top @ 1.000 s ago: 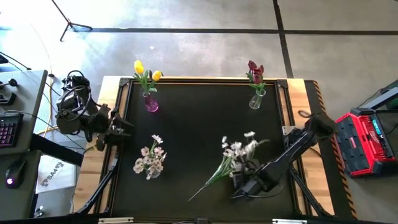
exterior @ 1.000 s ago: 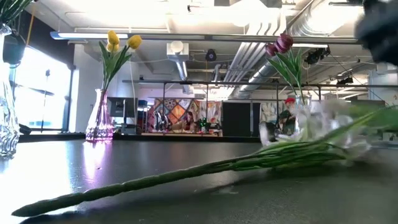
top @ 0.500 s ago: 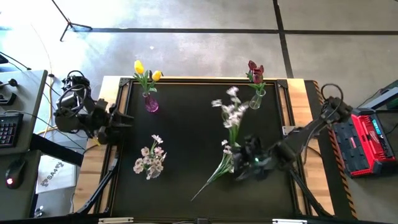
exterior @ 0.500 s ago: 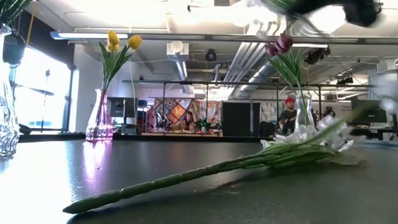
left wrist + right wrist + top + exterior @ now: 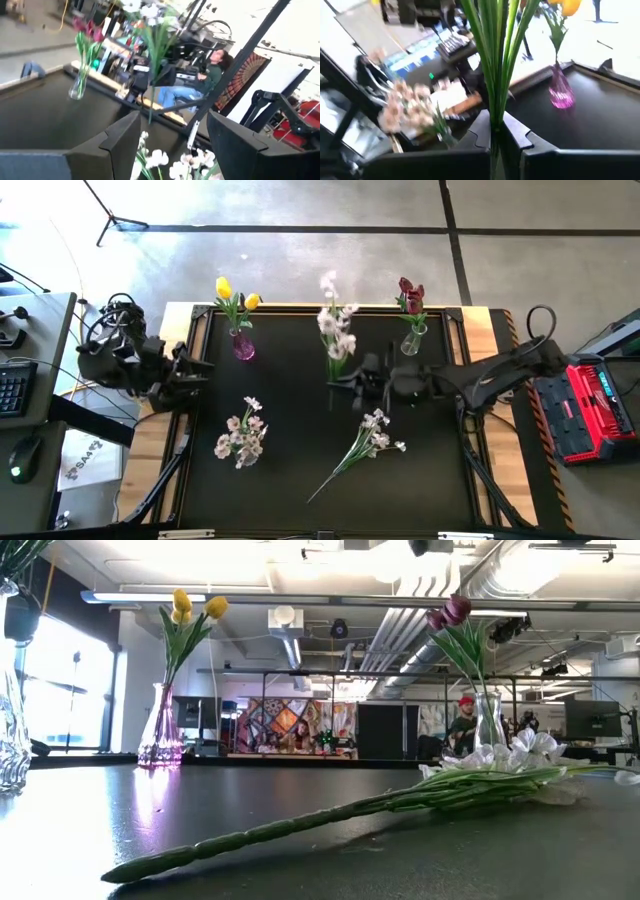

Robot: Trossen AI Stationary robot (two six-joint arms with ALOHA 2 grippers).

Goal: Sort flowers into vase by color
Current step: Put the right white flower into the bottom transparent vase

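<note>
The right gripper (image 5: 345, 383) hangs over the middle of the black table (image 5: 300, 400), its fingers clamped on the stem of a white spray (image 5: 334, 330) that stands upright, blossoms toward 12 o'clock. A second white spray (image 5: 365, 442) lies flat at 6 o'clock of the gripper, well apart from the table's edges. At 10 o'clock, near the far edge, the yellow tulips (image 5: 233, 295) stand in a purple vase (image 5: 243, 346); at 2 o'clock the dark red tulips (image 5: 410, 296) stand in a clear vase (image 5: 411, 341). A pinkish bunch (image 5: 241, 436) is at 8 o'clock. The left gripper (image 5: 198, 372) waits at the left edge, fingers apart and holding nothing. The centre is occupied.
</note>
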